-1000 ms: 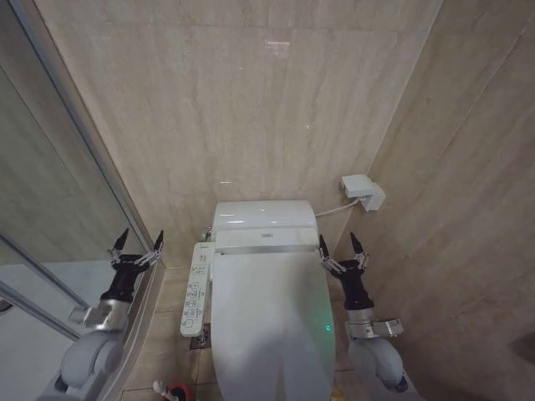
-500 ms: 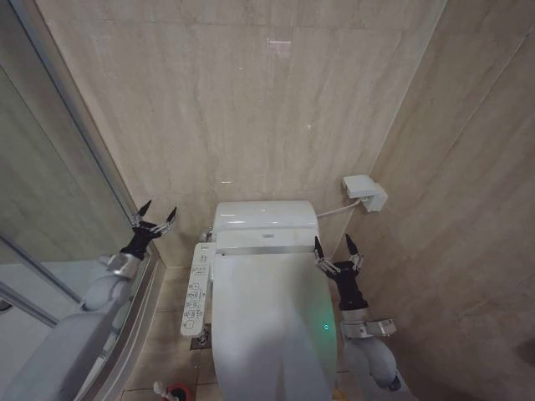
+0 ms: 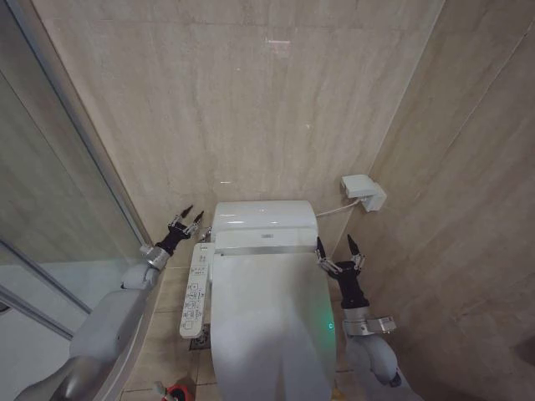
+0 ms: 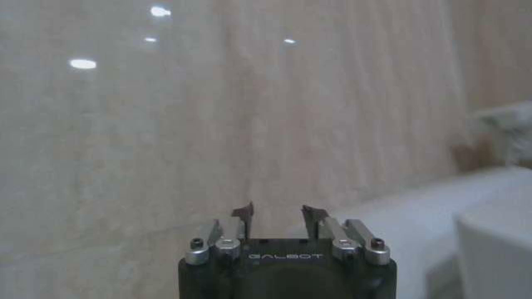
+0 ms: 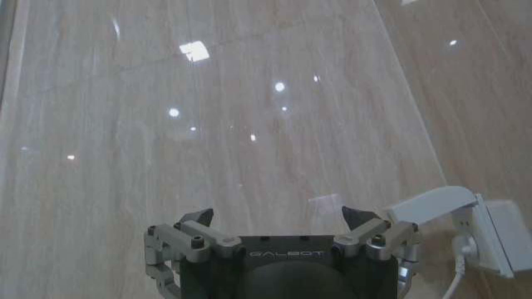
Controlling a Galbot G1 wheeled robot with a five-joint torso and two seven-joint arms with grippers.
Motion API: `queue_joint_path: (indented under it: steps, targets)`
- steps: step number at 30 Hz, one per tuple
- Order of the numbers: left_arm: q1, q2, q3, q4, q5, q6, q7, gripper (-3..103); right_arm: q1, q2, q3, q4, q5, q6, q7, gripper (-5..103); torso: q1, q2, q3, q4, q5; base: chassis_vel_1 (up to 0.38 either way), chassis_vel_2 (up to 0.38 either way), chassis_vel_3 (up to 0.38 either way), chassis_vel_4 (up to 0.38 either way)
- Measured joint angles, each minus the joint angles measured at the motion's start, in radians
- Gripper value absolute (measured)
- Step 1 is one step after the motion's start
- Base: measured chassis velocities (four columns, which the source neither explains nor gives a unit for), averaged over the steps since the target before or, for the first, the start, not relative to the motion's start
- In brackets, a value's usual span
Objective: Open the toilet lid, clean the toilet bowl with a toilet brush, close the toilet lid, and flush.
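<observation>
The toilet lid (image 3: 269, 322) lies shut and flat over the toilet bowl, so the bowl's inside is hidden; the boxy white rear unit (image 3: 264, 220) sits against the wall. My left gripper (image 3: 192, 214) hovers just off the rear unit's left corner, above the top end of the button panel, fingers a narrow gap apart and holding nothing (image 4: 276, 212). My right gripper (image 3: 336, 244) stands open and empty beside the lid's right edge, pointing up the wall (image 5: 278, 215). At the bottom edge, the toilet brush (image 3: 159, 387) stands in its red pot (image 3: 177, 391) on the floor.
A long white button panel (image 3: 195, 288) runs along the toilet's left side. A white wall box with a cable (image 3: 364, 192) sits on the right wall near my right gripper. A glass shower partition (image 3: 58, 167) borders the left. Beige tiled walls close in behind and on the right.
My left arm has reached forward and to the right, from beside the shower glass to the rear unit's left corner, and its fingers have narrowed. The right gripper has barely moved.
</observation>
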Motion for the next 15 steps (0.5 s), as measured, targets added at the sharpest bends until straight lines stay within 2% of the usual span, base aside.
queue_joint_path:
  steps: [1, 3, 4, 7, 8, 14, 15]
  targets:
    - [-0.003, 0.006, 0.0, 0.005, 0.015, -0.003, 0.022, 40, 0.001, 0.0, -0.001, -0.003, 0.0, 0.001, 0.0, 100, 0.0, 0.0, 0.0, 0.0, -0.0001, 0.0, 0.0, 0.0, 0.0]
    - [-0.005, 0.015, -0.005, 0.011, 0.037, -0.007, 0.069, 40, 0.004, 0.002, -0.003, -0.008, 0.001, 0.004, 0.0, 100, 0.0, 0.0, 0.0, 0.0001, 0.0001, 0.0, 0.0, 0.0, 0.0]
    - [-0.005, 0.015, -0.005, 0.011, 0.037, -0.007, 0.069, 40, 0.004, 0.002, -0.003, -0.008, 0.001, 0.004, 0.0, 100, 0.0, 0.0, 0.0, 0.0001, 0.0001, 0.0, 0.0, 0.0, 0.0]
    - [-0.002, 0.03, -0.035, 0.019, 0.102, -0.023, 0.147, 40, 0.01, 0.003, -0.005, -0.016, 0.001, 0.006, 0.0, 100, 0.0, 0.0, 0.0, 0.0001, -0.0001, 0.0, 0.0, 0.0, 0.0]
    - [0.0, 0.035, -0.045, 0.022, 0.127, -0.029, 0.166, 13, 0.012, 0.003, -0.005, -0.018, 0.001, 0.006, 0.0, 100, 0.0, 0.0, 0.0, 0.0001, -0.0001, 0.0, 0.0, 0.0, 0.0]
    - [0.003, 0.041, -0.062, 0.047, 0.191, -0.057, 0.182, 13, 0.016, 0.005, -0.008, -0.023, 0.002, 0.007, 0.0, 100, 0.0, 0.0, 0.0, 0.0002, -0.0002, 0.0, 0.0, 0.0, 0.0]
    - [0.003, 0.038, -0.063, 0.053, 0.202, -0.061, 0.18, 0, 0.016, 0.005, -0.008, -0.023, 0.002, 0.008, 0.0, 100, 0.0, 0.0, 0.0, 0.0001, -0.0001, 0.0, 0.0, 0.0, 0.0]
